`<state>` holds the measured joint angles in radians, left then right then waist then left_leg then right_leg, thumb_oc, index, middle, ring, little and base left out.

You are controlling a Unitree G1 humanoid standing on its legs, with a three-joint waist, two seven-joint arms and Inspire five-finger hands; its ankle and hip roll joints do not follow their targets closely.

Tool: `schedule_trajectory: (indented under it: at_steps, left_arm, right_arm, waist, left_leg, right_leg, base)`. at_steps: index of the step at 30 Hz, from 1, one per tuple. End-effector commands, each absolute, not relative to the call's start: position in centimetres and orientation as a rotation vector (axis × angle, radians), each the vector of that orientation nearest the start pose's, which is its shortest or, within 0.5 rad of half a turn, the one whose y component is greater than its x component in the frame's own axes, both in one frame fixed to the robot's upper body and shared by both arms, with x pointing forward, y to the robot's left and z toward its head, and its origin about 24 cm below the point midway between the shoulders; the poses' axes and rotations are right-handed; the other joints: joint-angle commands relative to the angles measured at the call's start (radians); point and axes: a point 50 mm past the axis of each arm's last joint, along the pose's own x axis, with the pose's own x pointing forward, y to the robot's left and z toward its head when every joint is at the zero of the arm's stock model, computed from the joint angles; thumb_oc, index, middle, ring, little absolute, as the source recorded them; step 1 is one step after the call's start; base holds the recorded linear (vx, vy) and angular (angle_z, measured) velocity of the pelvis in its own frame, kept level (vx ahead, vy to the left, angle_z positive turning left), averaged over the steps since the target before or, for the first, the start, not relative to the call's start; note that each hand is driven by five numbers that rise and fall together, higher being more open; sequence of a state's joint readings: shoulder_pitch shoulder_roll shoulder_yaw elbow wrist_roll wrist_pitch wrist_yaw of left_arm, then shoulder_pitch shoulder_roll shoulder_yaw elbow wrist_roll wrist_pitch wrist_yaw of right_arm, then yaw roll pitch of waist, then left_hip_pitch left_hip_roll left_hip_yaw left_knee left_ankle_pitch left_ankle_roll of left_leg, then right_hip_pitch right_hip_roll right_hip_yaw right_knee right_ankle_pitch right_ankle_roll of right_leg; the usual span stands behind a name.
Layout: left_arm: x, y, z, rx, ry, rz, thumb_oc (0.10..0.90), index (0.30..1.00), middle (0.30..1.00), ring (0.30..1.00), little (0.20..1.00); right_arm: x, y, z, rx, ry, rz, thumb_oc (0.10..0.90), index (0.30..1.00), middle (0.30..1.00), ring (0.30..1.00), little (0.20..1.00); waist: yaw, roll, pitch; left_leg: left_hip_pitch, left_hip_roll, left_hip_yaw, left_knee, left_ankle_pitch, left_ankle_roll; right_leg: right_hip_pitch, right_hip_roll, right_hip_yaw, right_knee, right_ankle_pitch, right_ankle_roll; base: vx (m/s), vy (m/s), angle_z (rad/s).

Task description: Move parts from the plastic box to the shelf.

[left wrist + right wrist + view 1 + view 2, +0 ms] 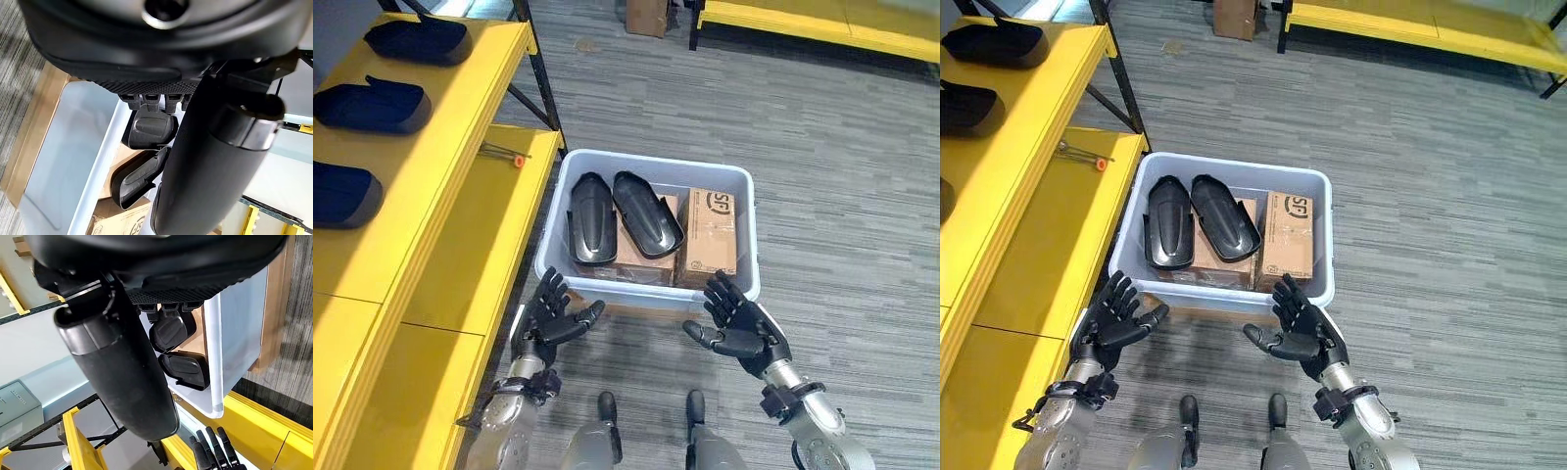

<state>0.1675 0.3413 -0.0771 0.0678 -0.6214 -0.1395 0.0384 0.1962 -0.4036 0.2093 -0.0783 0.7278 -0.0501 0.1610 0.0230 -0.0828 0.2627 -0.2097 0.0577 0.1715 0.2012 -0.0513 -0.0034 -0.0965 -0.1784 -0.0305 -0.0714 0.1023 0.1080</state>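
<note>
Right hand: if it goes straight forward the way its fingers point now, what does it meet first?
Probably the cardboard box in the plastic box. The right hand is open just in front of it, fingers aimed over the near wall into the plastic box; depth is uncertain.

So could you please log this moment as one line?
left hand: open, empty | right hand: open, empty | two black parts in plastic box
</note>
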Motion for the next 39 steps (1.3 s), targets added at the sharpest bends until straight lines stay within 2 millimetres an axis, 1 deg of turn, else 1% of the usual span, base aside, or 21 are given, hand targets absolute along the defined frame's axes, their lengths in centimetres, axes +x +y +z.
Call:
schedule_trajectory:
  at_steps: [1,2,5,6,9,10,12,13,14,15,16,17,18,19,20,22,25,27,29,32,39]
  left_arm:
    - [21.6,22.7,4.7,-0.207,-0.074,0.050,0.900,1.000,1.000,1.000,1.000]
    - [21.8,22.7,4.7,-0.202,-0.074,0.041,0.900,1.000,1.000,1.000,1.000]
    - [21.8,22.8,4.8,-0.188,-0.072,0.033,0.900,1.000,1.000,1.000,1.000]
    - [21.8,22.8,4.8,-0.181,-0.065,0.026,0.900,1.000,1.000,1.000,1.000]
    - [22.0,22.7,4.8,-0.165,-0.063,0.008,0.900,1.000,1.000,1.000,1.000]
    - [22.0,22.7,4.8,-0.165,-0.064,0.008,0.900,1.000,1.000,1.000,1.000]
    - [22.1,22.7,4.7,-0.158,-0.059,0.010,0.900,1.000,1.000,1.000,1.000]
    - [22.1,22.8,4.7,-0.147,-0.057,0.009,0.900,1.000,1.000,1.000,1.000]
    - [22.1,22.8,4.6,-0.143,-0.053,0.011,0.900,1.000,1.000,1.000,1.000]
    - [21.9,22.9,4.3,-0.143,-0.036,0.012,0.900,1.000,1.000,1.000,1.000]
    - [21.9,22.9,4.3,-0.143,-0.037,0.012,0.900,1.000,1.000,1.000,1.000]
    - [21.9,22.9,4.2,-0.146,-0.037,0.012,0.900,1.000,1.000,1.000,1.000]
    - [21.9,22.8,4.2,-0.147,-0.037,0.012,0.900,1.000,1.000,1.000,1.000]
    - [21.9,22.9,4.2,-0.151,-0.036,0.018,0.900,1.000,1.000,1.000,1.000]
    - [21.8,22.9,4.1,-0.154,-0.031,0.023,0.900,1.000,1.000,1.000,1.000]
    - [21.6,22.8,3.9,-0.162,-0.022,0.027,0.900,1.000,1.000,1.000,1.000]
    - [21.3,22.6,3.5,-0.180,-0.009,0.026,0.900,1.000,1.000,1.000,1.000]
    - [21.1,22.2,3.2,-0.194,-0.002,0.015,0.900,1.000,1.000,1.000,1.000]
    - [21.0,22.0,2.9,-0.212,0.005,0.008,0.900,1.000,1.000,1.000,1.000]
    - [20.7,21.7,2.7,-0.226,0.014,0.001,0.900,1.000,1.000,1.000,1.000]
    - [21.0,21.0,2.8,-0.249,0.013,-0.021,0.900,1.000,1.000,1.000,1.000]
  right_arm:
    - [21.2,-17.3,5.3,0.361,-0.028,0.343,0.900,1.000,1.000,1.000,1.000]
    - [21.4,-17.1,5.5,0.357,-0.034,0.352,0.900,1.000,1.000,1.000,1.000]
    - [21.7,-16.9,5.5,0.358,-0.039,0.358,0.900,1.000,1.000,1.000,1.000]
    - [21.7,-16.7,5.6,0.360,-0.039,0.363,0.900,1.000,1.000,1.000,1.000]
    - [21.8,-16.5,5.6,0.358,-0.044,0.373,0.900,1.000,1.000,1.000,1.000]
    - [21.8,-16.5,5.6,0.357,-0.045,0.373,0.900,1.000,1.000,1.000,1.000]
    - [22.0,-16.2,5.7,0.353,-0.048,0.384,0.900,1.000,1.000,1.000,1.000]
    - [22.1,-15.9,5.8,0.355,-0.052,0.392,0.900,1.000,1.000,1.000,1.000]
    - [22.1,-15.8,5.7,0.360,-0.048,0.397,0.900,1.000,1.000,1.000,1.000]
    - [22.0,-15.7,5.5,0.367,-0.039,0.398,0.900,1.000,1.000,1.000,1.000]
    - [22.0,-15.7,5.5,0.367,-0.039,0.398,0.900,1.000,1.000,1.000,1.000]
    - [22.0,-15.7,5.6,0.369,-0.041,0.402,0.900,1.000,1.000,1.000,1.000]
    - [22.0,-15.7,5.5,0.368,-0.040,0.402,0.900,1.000,1.000,1.000,1.000]
    - [22.0,-15.7,5.5,0.372,-0.034,0.403,0.900,1.000,1.000,1.000,1.000]
    - [22.0,-15.7,5.4,0.372,-0.030,0.403,0.900,1.000,1.000,1.000,1.000]
    - [22.1,-15.7,5.3,0.366,-0.025,0.408,0.900,1.000,1.000,1.000,1.000]
    - [21.8,-15.8,5.3,0.360,-0.022,0.413,0.900,1.000,1.000,1.000,1.000]
    - [21.6,-16.0,5.2,0.361,-0.018,0.410,0.900,1.000,1.000,1.000,1.000]
    - [21.5,-16.3,5.2,0.361,-0.018,0.400,0.900,1.000,1.000,1.000,1.000]
    - [21.3,-16.7,5.3,0.354,-0.020,0.397,0.900,1.000,1.000,1.000,1.000]
    - [21.2,-17.5,5.7,0.345,-0.038,0.362,0.900,1.000,1.000,1.000,1.000]
  waist:
    - [0.009,-0.024,-0.104]
    - [0.014,-0.032,-0.111]
    - [0.019,-0.041,-0.121]
    - [0.019,-0.042,-0.127]
    - [0.009,-0.027,-0.136]
    - [0.009,-0.027,-0.139]
    - [-0.002,-0.003,-0.126]
    - [-0.004,0.008,-0.123]
    - [-0.002,0.015,-0.122]
    - [-0.017,0.026,-0.118]
    - [-0.018,0.027,-0.119]
    - [-0.025,0.035,-0.113]
    - [-0.025,0.035,-0.111]
    - [-0.025,0.034,-0.096]
    - [-0.024,0.028,-0.093]
    - [-0.029,0.024,-0.089]
    - [-0.035,0.019,-0.085]
    - [-0.032,0.013,-0.100]
    - [-0.040,0.022,-0.117]
    - [-0.046,0.035,-0.140]
    - [-0.067,0.067,-0.145]
  left_leg:
    - [-0.145,0.089,-0.032,0.061,0.030,-0.045]
    - [-0.141,0.082,-0.034,0.065,0.016,-0.037]
    - [-0.132,0.064,-0.039,0.066,-0.005,-0.018]
    - [-0.111,0.043,-0.045,0.054,-0.021,-0.001]
    - [-0.065,0.006,-0.061,-0.007,-0.018,0.021]
    - [-0.067,0.006,-0.060,-0.011,-0.014,0.021]
    - [-0.022,-0.011,-0.063,-0.066,-0.003,0.037]
    - [0.000,-0.018,-0.061,-0.098,0.008,0.045]
    - [0.028,-0.024,-0.049,-0.125,0.008,0.048]
    - [0.081,-0.028,-0.049,-0.176,0.012,0.049]
    - [0.080,-0.027,-0.049,-0.178,0.015,0.048]
    - [0.093,-0.025,-0.049,-0.194,0.024,0.048]
    - [0.098,-0.024,-0.050,-0.198,0.024,0.046]
    - [0.127,-0.030,-0.042,-0.221,0.027,0.043]
    - [0.142,-0.037,-0.033,-0.233,0.025,0.040]
    - [0.169,-0.037,-0.028,-0.240,0.018,0.034]
    - [0.190,-0.044,-0.030,-0.224,0.002,0.029]
    - [0.201,-0.047,-0.017,-0.225,-0.012,0.024]
    - [0.194,-0.034,-0.024,-0.217,-0.013,0.010]
    - [0.205,-0.014,-0.023,-0.212,-0.017,-0.003]
    - [0.223,0.039,-0.023,-0.215,-0.003,-0.041]
  right_leg:
    - [0.151,-0.112,-0.009,0.045,-0.098,0.089]
    - [0.151,-0.122,-0.013,0.051,-0.075,0.100]
    - [0.143,-0.138,-0.013,0.075,-0.018,0.107]
    - [0.134,-0.150,-0.009,0.121,0.043,0.111]
    - [0.091,-0.139,0.020,0.213,0.115,0.097]
    - [0.087,-0.139,0.021,0.213,0.117,0.097]
    - [0.027,-0.118,0.021,0.301,0.140,0.081]
    - [-0.001,-0.103,0.004,0.341,0.125,0.071]
    - [-0.015,-0.103,-0.043,0.361,0.102,0.066]
    - [-0.054,-0.054,-0.061,0.355,0.024,0.048]
    - [-0.055,-0.053,-0.062,0.354,0.026,0.047]
    - [-0.094,-0.010,-0.065,0.339,-0.028,0.034]
    - [-0.094,-0.009,-0.065,0.346,-0.034,0.032]
    - [-0.113,0.012,-0.112,0.292,-0.069,0.023]
    - [-0.119,0.008,-0.141,0.241,-0.057,0.026]
    - [-0.122,0.013,-0.156,0.165,-0.029,0.035]
    - [-0.114,0.012,-0.126,0.133,-0.014,0.041]
    - [-0.076,0.007,-0.142,0.096,-0.007,0.042]
    - [-0.058,0.028,-0.127,0.076,-0.018,0.031]
    - [-0.035,0.041,-0.133,0.082,-0.041,0.018]
    - [-0.036,0.082,-0.135,0.140,-0.113,-0.016]
  base:
    - [0.06,0.087,-0.07]
    - [0.06,0.073,-0.04]
    - [0.08,0.122,0.03]
    - [0.11,0.166,0.03]
    - [0.08,0.191,0.11]
    - [0.04,0.152,0.17]
    - [0.04,0.236,0.15]
    - [0.08,0.299,0.05]
    - [0.17,0.289,0.01]
    - [0.15,0.194,-0.11]
    - [0.14,0.152,-0.22]
    - [0.03,0.045,-0.12]
    - [0.09,0.070,-0.02]
    - [0.09,0.001,0.21]
    - [0.12,-0.012,-0.01]
    - [0.12,-0.070,-0.16]
    - [0.13,-0.081,-0.07]
    - [0.12,-0.103,0.18]
    - [0.11,-0.140,0.30]
    - [0.13,-0.172,0.07]
    - [0.09,-0.171,-0.04]
